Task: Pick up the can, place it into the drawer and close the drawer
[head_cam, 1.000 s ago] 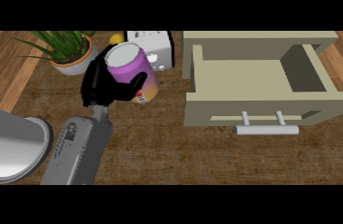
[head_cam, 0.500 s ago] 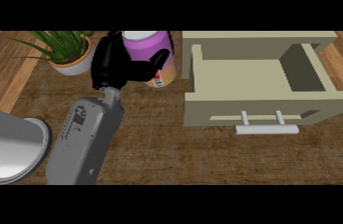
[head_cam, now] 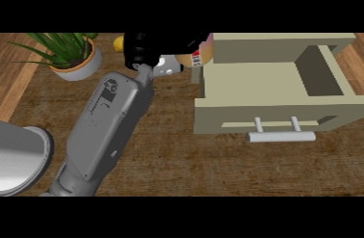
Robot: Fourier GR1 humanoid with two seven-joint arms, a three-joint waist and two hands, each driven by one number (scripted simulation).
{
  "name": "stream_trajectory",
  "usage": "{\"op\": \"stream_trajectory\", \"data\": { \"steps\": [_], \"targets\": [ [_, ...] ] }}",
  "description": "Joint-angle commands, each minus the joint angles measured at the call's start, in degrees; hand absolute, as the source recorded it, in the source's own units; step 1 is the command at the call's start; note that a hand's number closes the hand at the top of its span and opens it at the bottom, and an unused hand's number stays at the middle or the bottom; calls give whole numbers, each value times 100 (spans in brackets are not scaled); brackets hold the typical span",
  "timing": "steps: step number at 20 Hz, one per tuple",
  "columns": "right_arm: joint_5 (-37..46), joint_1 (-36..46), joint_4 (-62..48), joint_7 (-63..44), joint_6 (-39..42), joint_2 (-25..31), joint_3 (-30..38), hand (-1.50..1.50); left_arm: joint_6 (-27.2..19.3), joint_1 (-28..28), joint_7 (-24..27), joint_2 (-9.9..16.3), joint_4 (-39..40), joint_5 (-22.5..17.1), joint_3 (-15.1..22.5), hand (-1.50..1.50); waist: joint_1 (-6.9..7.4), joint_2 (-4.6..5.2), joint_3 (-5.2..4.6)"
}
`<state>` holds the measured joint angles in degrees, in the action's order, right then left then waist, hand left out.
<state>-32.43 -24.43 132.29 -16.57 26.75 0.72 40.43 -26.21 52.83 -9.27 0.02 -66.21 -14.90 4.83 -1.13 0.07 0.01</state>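
Counter view: my left hand (head_cam: 153, 51), fingers curled round the can (head_cam: 201, 51), has carried it rightward to the open drawer's (head_cam: 274, 80) left wall. Release over the cavity comes next, I judge.

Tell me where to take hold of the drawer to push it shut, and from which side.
Take the drawer by its handle, a bar standing off the front panel on two posts. Come from the near, robot side and push away, since the drawer stands pulled out toward the robot. The left hand is busy, curled round the can.
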Motion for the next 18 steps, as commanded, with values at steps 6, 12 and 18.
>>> {"op": "stream_trajectory", "data": {
  "steps": [6,12,18],
  "targets": [
    [145,-15,-112,177,6,-70,-245,-150,-697,1025,478,-2,1102,-649,490,150,-67,14,2],
    [-85,215,-258,31,27,253,88,-150,-902,1963,537,-2,1976,-1186,744,150,-124,23,4],
    [432,228,-83,77,-164,-69,-413,-150,-969,2299,925,-2,2629,-1857,1034,150,-162,49,5]
  ]
}}
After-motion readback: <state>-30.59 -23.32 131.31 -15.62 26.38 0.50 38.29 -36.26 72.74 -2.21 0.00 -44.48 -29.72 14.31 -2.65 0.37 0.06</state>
